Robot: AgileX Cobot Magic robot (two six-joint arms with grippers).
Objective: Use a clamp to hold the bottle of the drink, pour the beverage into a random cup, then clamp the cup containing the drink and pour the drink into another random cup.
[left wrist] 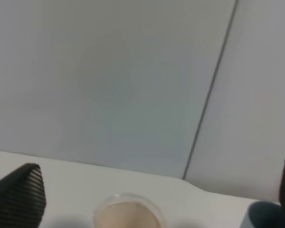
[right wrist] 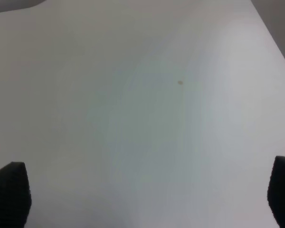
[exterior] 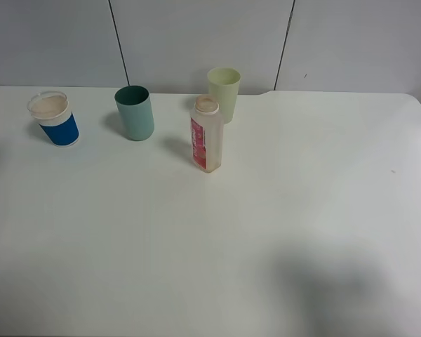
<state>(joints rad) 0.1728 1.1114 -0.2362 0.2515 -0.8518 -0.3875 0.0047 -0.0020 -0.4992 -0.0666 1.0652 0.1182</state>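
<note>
The bottle (exterior: 206,135), whitish with a pink-red label, stands upright near the table's middle, its neck open. The blue-sleeved clear cup (exterior: 55,119) stands at the far left. The left wrist view shows its pale rim (left wrist: 128,213) just beyond my left gripper (left wrist: 154,192), whose black fingertips (left wrist: 20,194) stand wide apart and hold nothing. My right gripper (right wrist: 146,192) is open and empty over bare table. Only a black bit of my left gripper shows in the exterior high view. No dark liquid is visible.
A teal cup (exterior: 135,112) stands between the blue cup and the bottle; it also shows in the left wrist view (left wrist: 265,214). A pale green cup (exterior: 224,93) stands just behind the bottle. A grey panelled wall (exterior: 196,35) backs the white table (exterior: 210,246).
</note>
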